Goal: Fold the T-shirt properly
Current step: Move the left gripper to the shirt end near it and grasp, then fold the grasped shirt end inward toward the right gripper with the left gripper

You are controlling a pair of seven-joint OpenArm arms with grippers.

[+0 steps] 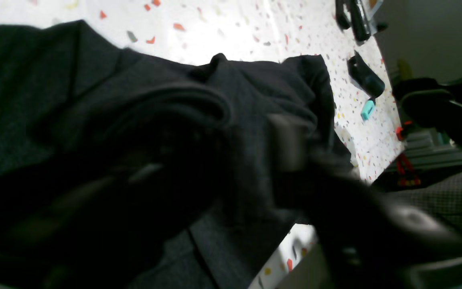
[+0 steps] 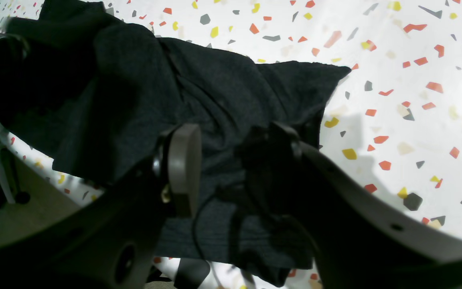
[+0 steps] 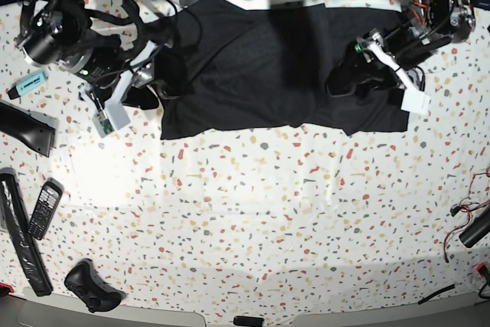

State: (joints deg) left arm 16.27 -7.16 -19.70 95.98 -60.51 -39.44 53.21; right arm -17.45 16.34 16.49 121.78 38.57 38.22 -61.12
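Note:
The black T-shirt (image 3: 260, 67) lies spread at the far middle of the speckled table (image 3: 253, 212), plain side up and rumpled at both ends. My left gripper (image 3: 346, 82) hovers over its right end. In the left wrist view a thick fold of the T-shirt (image 1: 54, 100) bunches under the blurred fingers (image 1: 291, 140), and the left gripper (image 1: 219, 156) is too dark to read. My right gripper (image 3: 149, 86) hovers at the shirt's left edge. In the right wrist view the right gripper (image 2: 227, 156) stands open, its fingers wide apart over the T-shirt (image 2: 215, 80).
On the table's left side lie a teal marker (image 3: 29, 82), a long black bar (image 3: 23, 129), a phone (image 3: 44, 208) and a game controller (image 3: 92, 287). Cables (image 3: 467, 227) trail at the right edge. The table's far edge drops off beside my arms.

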